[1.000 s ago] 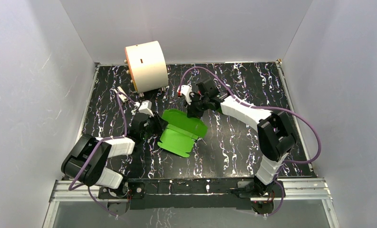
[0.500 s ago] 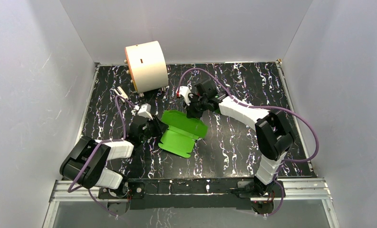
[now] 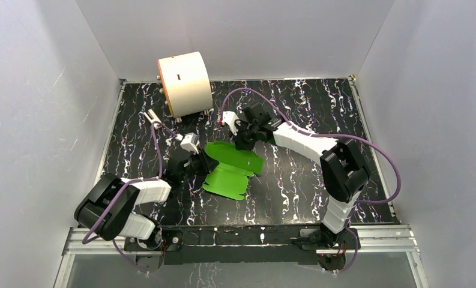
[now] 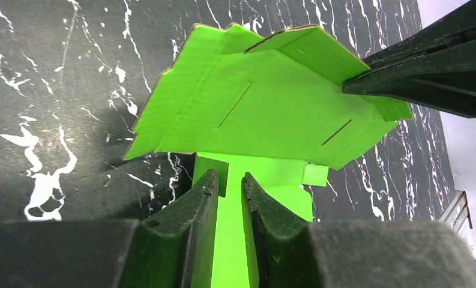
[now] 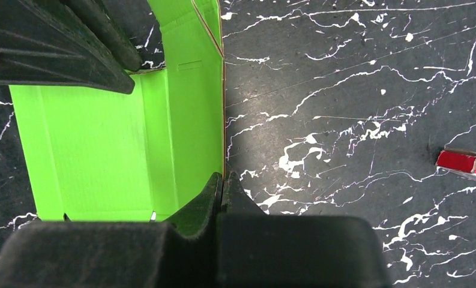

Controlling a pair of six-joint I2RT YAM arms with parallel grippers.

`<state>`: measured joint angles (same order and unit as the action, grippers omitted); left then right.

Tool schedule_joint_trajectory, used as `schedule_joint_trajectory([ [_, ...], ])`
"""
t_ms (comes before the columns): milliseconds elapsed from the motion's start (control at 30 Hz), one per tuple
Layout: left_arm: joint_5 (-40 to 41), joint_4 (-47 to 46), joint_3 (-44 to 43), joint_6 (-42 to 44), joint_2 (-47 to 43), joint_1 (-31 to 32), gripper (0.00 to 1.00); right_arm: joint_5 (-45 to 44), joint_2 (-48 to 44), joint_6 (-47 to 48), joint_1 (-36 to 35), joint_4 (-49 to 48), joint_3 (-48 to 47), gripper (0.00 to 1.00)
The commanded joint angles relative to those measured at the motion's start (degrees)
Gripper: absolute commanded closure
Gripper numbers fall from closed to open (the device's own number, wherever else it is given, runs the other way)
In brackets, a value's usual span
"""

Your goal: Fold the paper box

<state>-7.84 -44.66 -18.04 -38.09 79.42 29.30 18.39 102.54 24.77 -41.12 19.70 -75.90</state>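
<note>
Centred paper box (image 3: 228, 171) between left tool (image 3: 203, 162) and right tool (image 3: 242, 144), cylinder (image 3: 184, 83) behind, seemingly apart

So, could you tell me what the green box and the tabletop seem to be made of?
The paper box: thin card, matte bright green, seemingly corrugated, given fine ribbing and brown cut edges. The tabletop: smooth black sheet with white marble-like veins, possibly printed laminate or vinyl.

The desk (image 3: 295, 180) is finished in black with white marbling. The paper box (image 3: 226, 180) is carried at frame centre. A cream cylinder (image 3: 184, 84) is located upper left. A small red block (image 5: 460, 162) is seen at the right edge of the right wrist view.
</note>
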Motion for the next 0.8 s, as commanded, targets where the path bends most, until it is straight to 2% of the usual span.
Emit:
schedule_joint_trajectory([
  [0, 0.08, -3.77, -0.46, 1.07, 1.84, 2.12, 0.82, -2.19, 0.47, 2.69, -2.36, -1.0, -2.85, 1.0],
  [300, 2.53, -4.11, -0.39, 1.0, 2.88, 2.87, 0.81, -7.75, -0.5, 9.02, -5.32, -2.33, -1.44, 1.0],
  [433, 3.39, -4.11, 0.02, -0.15, 1.82, 2.87, 0.78, -10.38, -2.57, 15.83, -7.04, -3.67, 1.41, 1.0],
  [767, 5.92, -2.79, 3.32, -0.8, -7.9, 2.7, 0.68, -16.93, -6.6, 23.52, -9.0, -6.92, 5.98, 1.0],
])
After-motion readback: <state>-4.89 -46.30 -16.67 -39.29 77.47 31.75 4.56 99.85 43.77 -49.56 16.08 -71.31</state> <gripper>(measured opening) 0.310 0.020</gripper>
